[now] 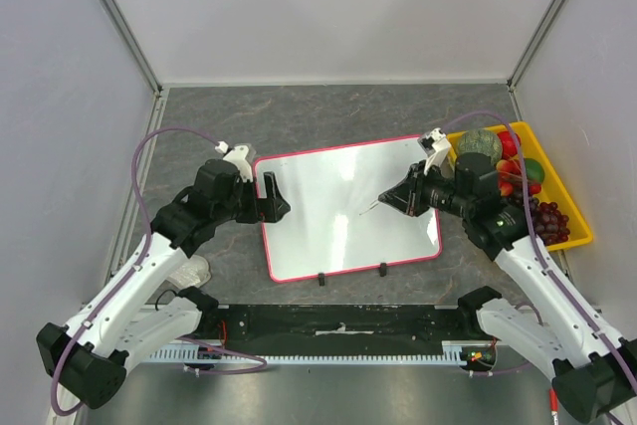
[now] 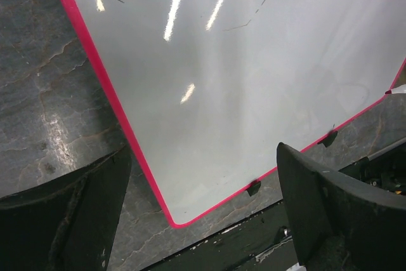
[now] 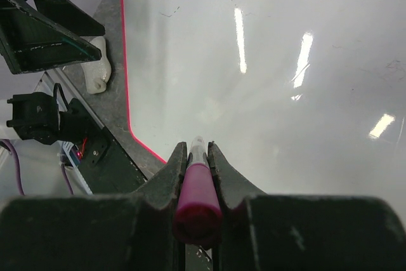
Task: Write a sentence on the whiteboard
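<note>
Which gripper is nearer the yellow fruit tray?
Right. The right gripper, clamping a marker, is over the whiteboard beside the tray; the left gripper is at its opposite edge.

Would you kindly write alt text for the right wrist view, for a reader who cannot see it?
The right gripper is shut on a magenta marker, its tip pointing toward the whiteboard, which shows only a few faint marks.

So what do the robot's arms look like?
The left arm and right arm are long white tubes with chunky black joints. A thin purple cable loops along each one. Their fingers are black and wedge-shaped.
</note>
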Controlling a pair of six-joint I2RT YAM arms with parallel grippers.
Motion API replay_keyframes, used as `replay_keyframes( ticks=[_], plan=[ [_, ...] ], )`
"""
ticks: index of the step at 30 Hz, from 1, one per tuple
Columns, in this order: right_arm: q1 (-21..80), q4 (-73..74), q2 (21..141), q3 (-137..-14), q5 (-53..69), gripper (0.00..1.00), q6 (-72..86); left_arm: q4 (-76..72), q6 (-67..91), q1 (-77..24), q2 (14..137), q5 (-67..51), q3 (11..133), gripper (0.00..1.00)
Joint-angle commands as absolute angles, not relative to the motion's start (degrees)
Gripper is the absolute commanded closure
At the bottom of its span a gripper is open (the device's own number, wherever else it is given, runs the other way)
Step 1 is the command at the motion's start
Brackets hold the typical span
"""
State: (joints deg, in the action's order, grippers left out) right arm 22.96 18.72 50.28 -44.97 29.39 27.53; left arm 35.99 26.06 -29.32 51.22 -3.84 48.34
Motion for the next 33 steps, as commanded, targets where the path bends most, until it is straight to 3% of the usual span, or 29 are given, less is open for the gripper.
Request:
replay_keyframes(
  ticks=[1, 19, 33],
  plan=[
    [22.76, 18.02, 47.2, -44.47, 26.81, 1.0, 26.54, 32.7, 27.07, -29.09, 51.41, -6.24, 49.48, 0.0],
    [22.76, 9.76, 43.24, -37.09, 21.8, 1.0, 28.47, 25.75, 23.64, -29.18, 50.19, -9.32, 44.03, 0.02],
    [22.76, 8.79, 44.65, -36.83, 21.18, 1.0, 26.72, 29.01, 23.03, -29.18, 45.09, -4.3, 44.39, 0.01]
  ],
)
